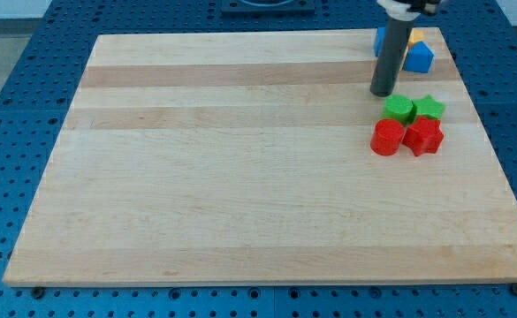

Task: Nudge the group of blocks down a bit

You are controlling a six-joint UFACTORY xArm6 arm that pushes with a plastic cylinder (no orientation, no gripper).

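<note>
Several blocks sit together near the board's right edge. A green round block (400, 109) and a green star block (429, 108) lie above a red round block (386, 138) and a red star block (423, 136). My tip (382, 92) stands just above and left of the green round block, a small gap apart. Behind the rod at the view's top right are a blue block (419, 58), a second blue block (378, 41) mostly hidden by the rod, and an orange block (414, 35).
The wooden board (240, 177) lies on a blue perforated table (11, 106). The block group sits close to the board's right edge.
</note>
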